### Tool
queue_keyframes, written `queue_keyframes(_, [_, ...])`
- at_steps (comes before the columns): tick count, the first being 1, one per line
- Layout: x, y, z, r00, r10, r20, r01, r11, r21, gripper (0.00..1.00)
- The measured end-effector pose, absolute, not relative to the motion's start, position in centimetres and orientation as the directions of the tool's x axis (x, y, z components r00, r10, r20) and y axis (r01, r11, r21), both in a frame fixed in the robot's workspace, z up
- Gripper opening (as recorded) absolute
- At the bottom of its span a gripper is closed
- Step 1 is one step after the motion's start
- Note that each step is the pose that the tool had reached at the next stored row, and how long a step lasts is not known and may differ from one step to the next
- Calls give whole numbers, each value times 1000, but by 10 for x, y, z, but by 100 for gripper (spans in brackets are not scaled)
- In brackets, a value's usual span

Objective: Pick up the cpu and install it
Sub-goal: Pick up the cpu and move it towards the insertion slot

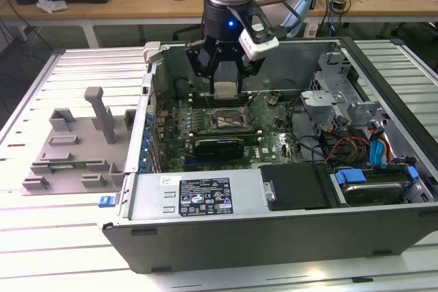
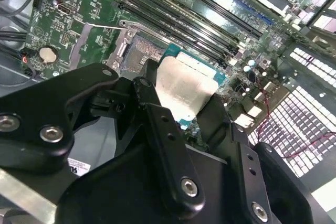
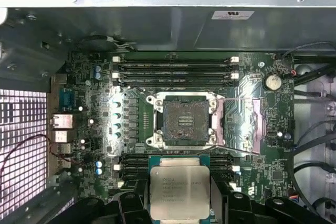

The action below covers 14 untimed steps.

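End effector [image 3: 180, 207] clenched on cpu [image 3: 180, 190], held flat above motherboard [image 3: 84, 69]; open socket [image 3: 185, 121] just beside, not beneath; cpu edges square with socket frame.

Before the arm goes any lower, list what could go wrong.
1. The claw pinches the cpu only by two opposite edges, so it could slip or tilt.
2. The socket lies open with its contact field bare. A tilted or shifted landing may damage it.
3. In the first wrist view the cpu looks short of the socket, over the memory slots. Lowering from here might miss.
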<state>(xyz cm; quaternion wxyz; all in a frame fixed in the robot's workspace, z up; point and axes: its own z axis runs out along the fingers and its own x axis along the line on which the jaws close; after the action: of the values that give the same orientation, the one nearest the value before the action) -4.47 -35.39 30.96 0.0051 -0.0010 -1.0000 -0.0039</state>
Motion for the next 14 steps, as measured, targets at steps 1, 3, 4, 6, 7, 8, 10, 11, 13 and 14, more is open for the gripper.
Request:
queue_keyframes(1, [-45,-354,308,-1000,2,10,2,1000,7,55])
queue_keyframes(3, [-45,-353,306,-1000,2,8,2,1000,6,55])
queue_keyframes(4, [-45,-353,305,-1000,2,6,2,1000,6,55])
queue_keyframes(6, [-45,-353,302,-1000,2,-2,2,1000,5,55])
queue_keyframes(7, [-45,-353,301,-1000,2,-8,2,1000,5,55])
queue_keyframes(8, [-45,-352,300,-1000,2,-13,2,1000,5,55])
queue_keyframes(10, [-45,-349,296,-1000,2,-20,2,1000,5,55])
queue_keyframes(11, [-45,-347,295,-1000,2,-21,2,1000,5,55])
queue_keyframes(13, [-45,-343,292,-1000,2,-23,2,1000,5,55])
queue_keyframes(14, [-45,-341,291,-1000,2,-23,2,1000,5,55])
